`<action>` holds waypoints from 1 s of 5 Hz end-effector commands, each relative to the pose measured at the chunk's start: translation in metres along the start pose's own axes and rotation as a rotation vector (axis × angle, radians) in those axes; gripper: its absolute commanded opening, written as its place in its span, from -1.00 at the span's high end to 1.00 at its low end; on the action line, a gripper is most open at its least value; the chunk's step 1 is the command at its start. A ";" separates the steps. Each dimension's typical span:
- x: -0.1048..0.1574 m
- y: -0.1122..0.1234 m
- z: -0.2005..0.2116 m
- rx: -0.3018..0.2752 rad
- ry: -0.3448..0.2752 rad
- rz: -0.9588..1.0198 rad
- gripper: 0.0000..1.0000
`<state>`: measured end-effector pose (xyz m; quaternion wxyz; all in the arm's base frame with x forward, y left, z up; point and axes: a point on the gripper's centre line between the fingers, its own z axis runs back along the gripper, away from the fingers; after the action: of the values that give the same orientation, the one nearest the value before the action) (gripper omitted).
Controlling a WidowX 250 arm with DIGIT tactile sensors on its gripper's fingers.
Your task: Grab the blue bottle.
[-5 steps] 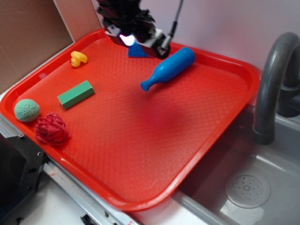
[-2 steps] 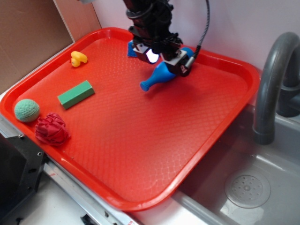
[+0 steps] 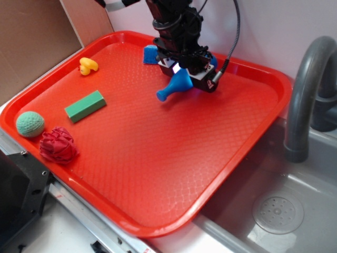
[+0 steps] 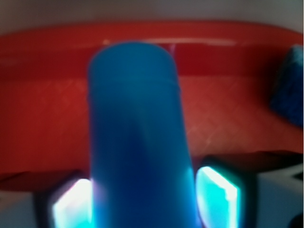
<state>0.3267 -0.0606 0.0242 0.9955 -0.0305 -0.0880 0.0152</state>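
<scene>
A red tray fills most of the exterior view, lying beside a grey sink with a curved grey faucet on the right. A brown board leans along the tray's far left side. The black arm reaches down over the tray's far edge, and its gripper sits low over the blue bottle, which lies on its side near the back middle of the tray with its neck and flared lip pointing toward the tray's centre; that end shows clear of the gripper, and a bit of the base peeks out behind it. In the wrist view the bottle runs straight up between the two fingers, whose pads glow blue-white at either side of its body; the left pad meets the bottle's edge and the right lies just beside it, and the jaws stand wide open around the body, though I cannot tell whether they grip it firmly. A blue sponge lies just behind the gripper. Well to the left are a green block, a red knotted ball, a teal knitted ball and a small yellow duck.
</scene>
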 end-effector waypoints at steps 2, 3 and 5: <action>-0.001 0.008 0.093 -0.106 0.102 0.004 1.00; -0.021 0.012 0.128 -0.122 0.123 0.015 1.00; -0.076 0.026 0.180 -0.118 0.090 0.060 1.00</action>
<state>0.2171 -0.0289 0.1779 0.9949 -0.0916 -0.0262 0.0345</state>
